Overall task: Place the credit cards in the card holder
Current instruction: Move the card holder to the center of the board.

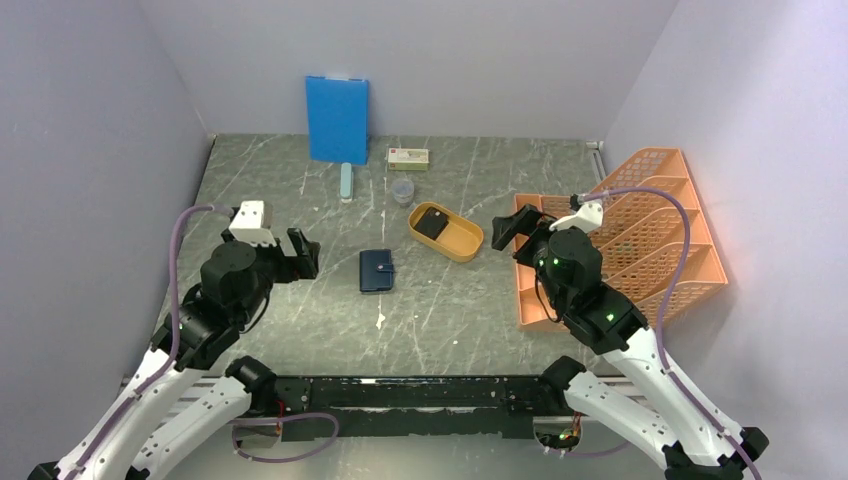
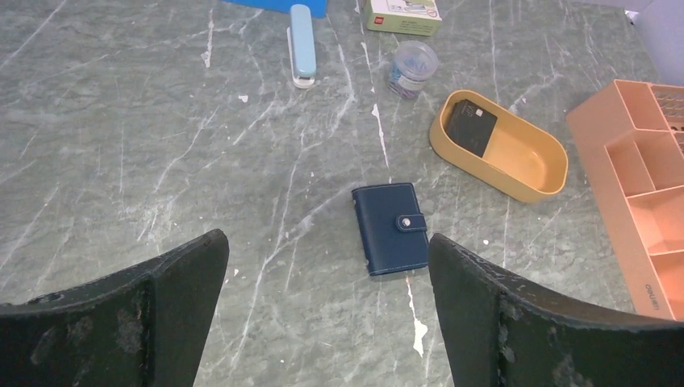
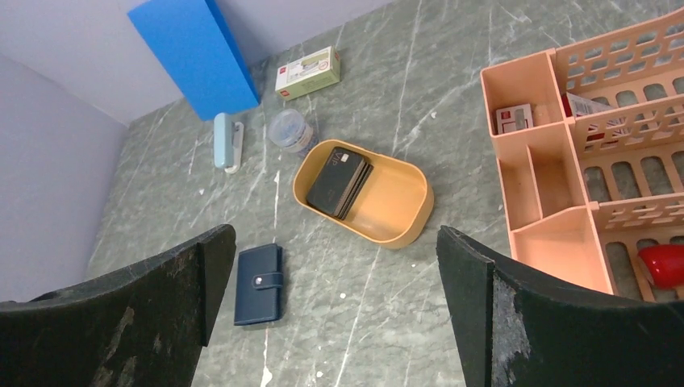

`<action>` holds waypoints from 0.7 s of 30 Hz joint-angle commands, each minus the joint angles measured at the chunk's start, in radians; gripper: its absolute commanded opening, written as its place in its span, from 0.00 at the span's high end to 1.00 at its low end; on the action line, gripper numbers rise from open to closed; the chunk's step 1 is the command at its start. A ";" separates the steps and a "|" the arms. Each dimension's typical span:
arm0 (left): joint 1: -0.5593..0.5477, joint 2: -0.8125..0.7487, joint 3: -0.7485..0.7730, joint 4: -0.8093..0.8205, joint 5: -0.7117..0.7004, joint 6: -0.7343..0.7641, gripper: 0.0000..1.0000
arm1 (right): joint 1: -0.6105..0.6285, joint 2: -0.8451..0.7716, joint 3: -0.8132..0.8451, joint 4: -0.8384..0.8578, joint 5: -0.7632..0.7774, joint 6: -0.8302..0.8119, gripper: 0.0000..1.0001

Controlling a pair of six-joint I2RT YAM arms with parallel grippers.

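The dark navy card holder (image 1: 377, 270) lies shut with its clasp fastened, flat on the table's middle; it also shows in the left wrist view (image 2: 391, 228) and the right wrist view (image 3: 259, 285). A stack of dark credit cards (image 1: 432, 222) lies in a yellow-orange oval tray (image 1: 462, 247), seen too in the left wrist view (image 2: 472, 126) and the right wrist view (image 3: 339, 183). My left gripper (image 1: 300, 256) is open and empty, left of the card holder. My right gripper (image 1: 510, 230) is open and empty, right of the tray.
A bright blue flat board (image 1: 337, 118) leans on the back wall. A light blue stapler (image 1: 346, 182), a small clear cup (image 1: 402, 190) and a small green-white box (image 1: 408, 157) stand at the back. An orange desk organizer (image 1: 640, 230) fills the right side.
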 commanded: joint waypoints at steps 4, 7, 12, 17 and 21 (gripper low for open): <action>-0.002 -0.034 -0.015 0.031 0.000 0.023 0.02 | -0.004 -0.047 -0.015 0.040 -0.051 -0.058 0.00; -0.002 -0.031 -0.014 0.031 -0.005 0.022 0.02 | -0.004 -0.074 -0.028 0.071 -0.100 -0.064 0.00; -0.001 -0.039 -0.018 0.039 0.014 0.033 0.02 | -0.005 -0.109 -0.020 0.098 -0.169 -0.096 0.00; -0.001 -0.062 -0.035 0.051 0.047 0.043 0.02 | -0.004 -0.122 0.008 0.083 -0.236 -0.162 0.00; -0.002 -0.047 -0.044 0.068 0.113 0.037 0.02 | -0.005 -0.096 0.039 0.069 -0.354 -0.199 0.00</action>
